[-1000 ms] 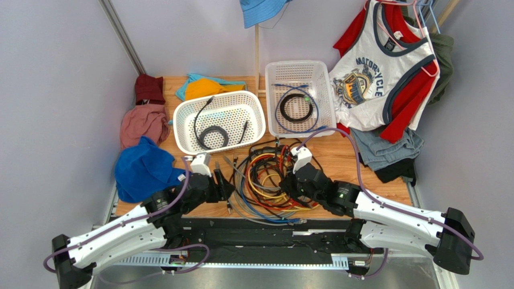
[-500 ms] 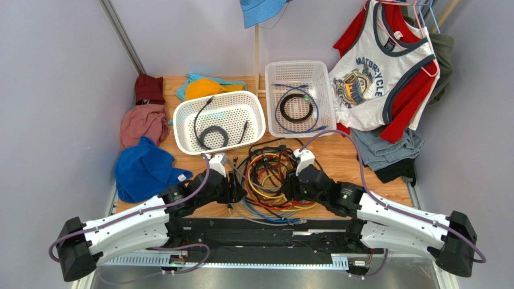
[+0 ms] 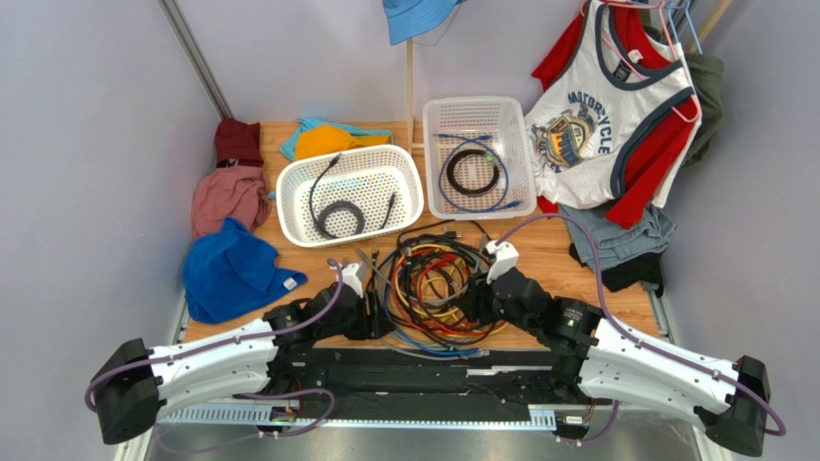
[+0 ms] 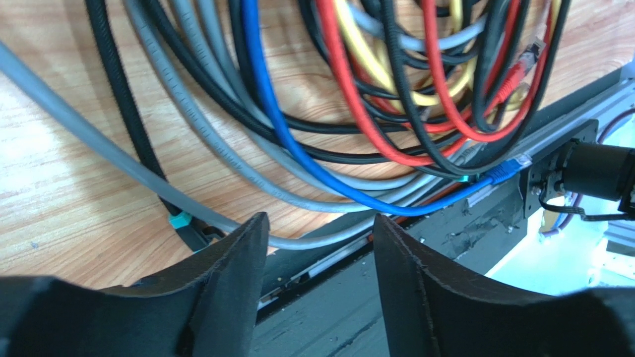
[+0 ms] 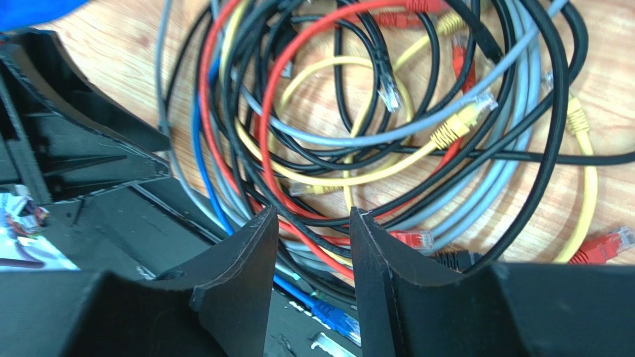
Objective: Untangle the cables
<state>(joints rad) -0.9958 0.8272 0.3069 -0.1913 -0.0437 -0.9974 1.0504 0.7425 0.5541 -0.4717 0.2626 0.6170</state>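
The cables (image 3: 433, 288) lie as a tangled bundle of black, grey, blue, red, orange and yellow loops on the wooden table, near its front edge. My left gripper (image 3: 377, 309) is open at the bundle's left side. In the left wrist view (image 4: 317, 223) a grey cable (image 4: 223, 178) crosses just beyond the fingertips. My right gripper (image 3: 469, 305) is open at the bundle's right side. In the right wrist view (image 5: 311, 219) red, black and grey strands (image 5: 313, 245) run under the gap between its fingers. Neither gripper holds anything.
A white basket (image 3: 289, 187) behind the bundle holds a black cable. A second white basket (image 3: 527, 154) holds a black coil and a blue cable. Cloths (image 3: 231, 269) lie at the left. A shirt (image 3: 616, 106) hangs at the right over folded jeans (image 3: 616, 240). A black rail (image 3: 433, 360) runs along the front edge.
My left gripper has moved right, up to the bundle's left edge. My right gripper has shifted slightly right and nearer. The cable loops have hardly spread.
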